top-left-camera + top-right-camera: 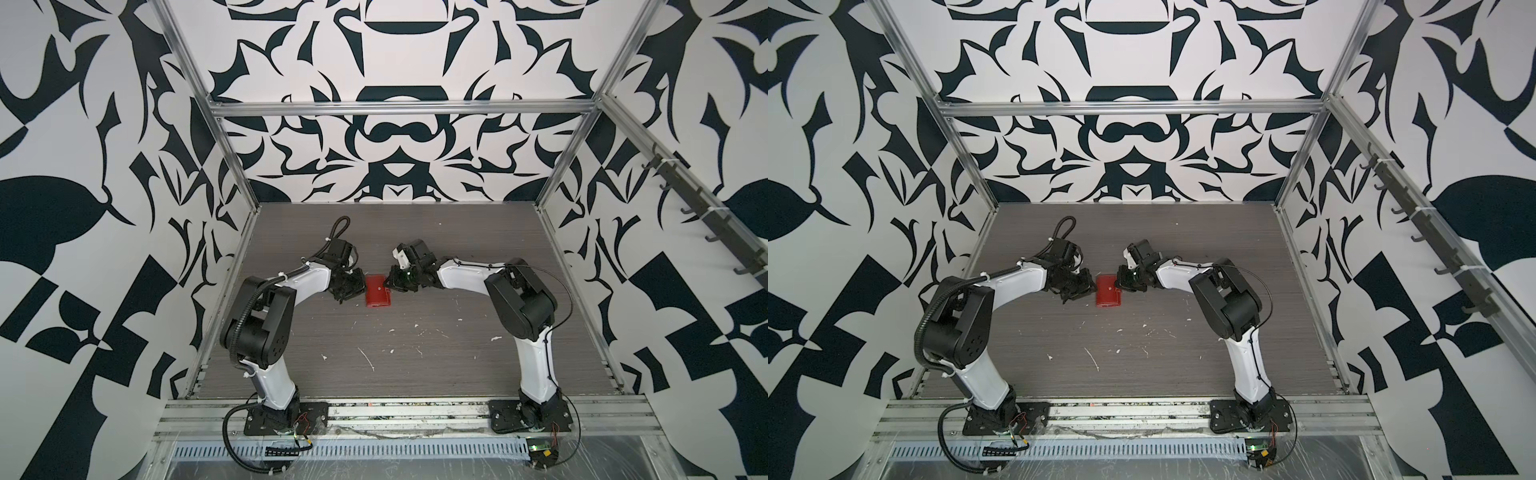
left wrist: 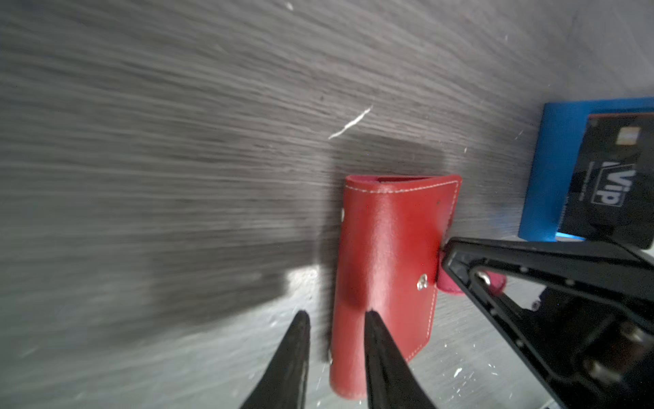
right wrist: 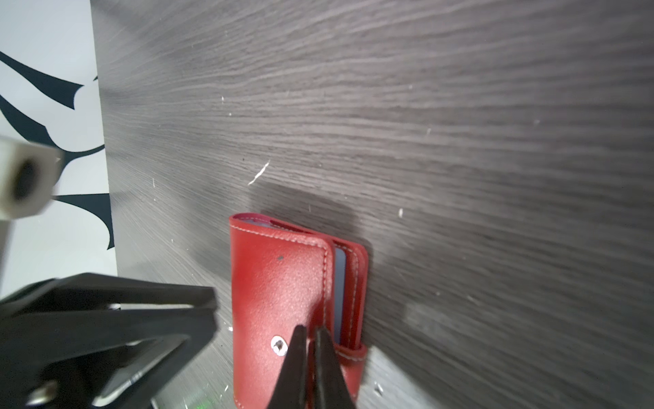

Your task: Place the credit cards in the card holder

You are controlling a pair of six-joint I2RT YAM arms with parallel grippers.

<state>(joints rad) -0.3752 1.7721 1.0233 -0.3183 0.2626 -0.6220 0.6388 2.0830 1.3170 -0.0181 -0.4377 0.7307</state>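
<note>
1 red card holder [image 1: 377, 291] lies closed on the desk [image 1: 415, 332] between the 2 end effectors. Left end effector [image 2: 336, 315]: jaws apart, straddling its folded edge. Right end effector [image 3: 311, 328]: nearly together at its strap [image 3: 350, 352], grip unclear. Nearby, a blue rack [image 2: 555, 170] carries 1 dark credit card [image 2: 612, 184].

Red card holder [image 1: 377, 291], grey woodgrain table [image 1: 415, 332], black-and-white patterned walls [image 1: 83, 166]

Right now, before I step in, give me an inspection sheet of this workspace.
Surface: grey wood-grain table, white flecks.
Job's things: red card holder folded, snap undone; blue rack with dark card.
Clutter: nothing seen.
Grippers: left gripper open, one finger over the holder; right gripper at the strap, grip unclear.
Cables: black hose along left arm; thin wire on right arm.
Surroundings: patterned walls, metal frame.
</note>
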